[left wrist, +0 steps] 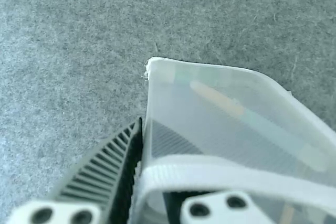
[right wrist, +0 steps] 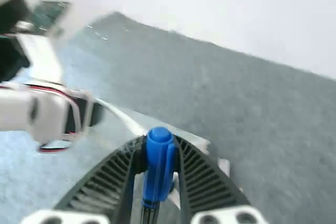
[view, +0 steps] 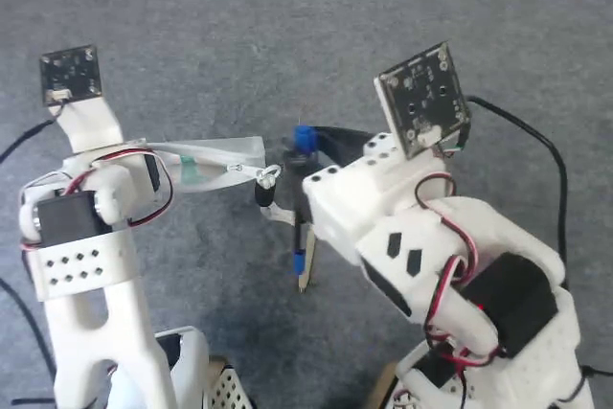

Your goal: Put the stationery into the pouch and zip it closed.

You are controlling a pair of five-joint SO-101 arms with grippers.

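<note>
**A:** Where is the pouch found?

**B:** The translucent pouch (view: pixel 206 162) is gripped at its left end by the left hand (left wrist: pixel 144 145), which is clamped shut on it above the gray desk (view: pixel 192 64). Its right end, where the zipper pull (view: pixel 269 175) hangs, is turned toward the other arm. A pencil-like piece (left wrist: pixel 220 100) is seen through the wall, so one item is judged to be packed.

**A:** And the right hand?

**B:** The right hand (right wrist: pixel 157 145) is closed on a blue pen (right wrist: pixel 157 166), cap pointing away from the wrist. The pen is just right of the pull and a little farther.

**A:** How is this insertion best done?

**B:** How wide the mouth stands cannot be told, so that is best checked first. The pen is best lined up with the pouch's long axis and fed past the pull without snagging. The pouch should be held steady and level throughout. Release is advised only once most of the barrel is inside.

**A:** Is anything left out?

**B:** The blue pen in the right hand is still outside the pouch. The pen is probably to be packed before zipping.
</note>
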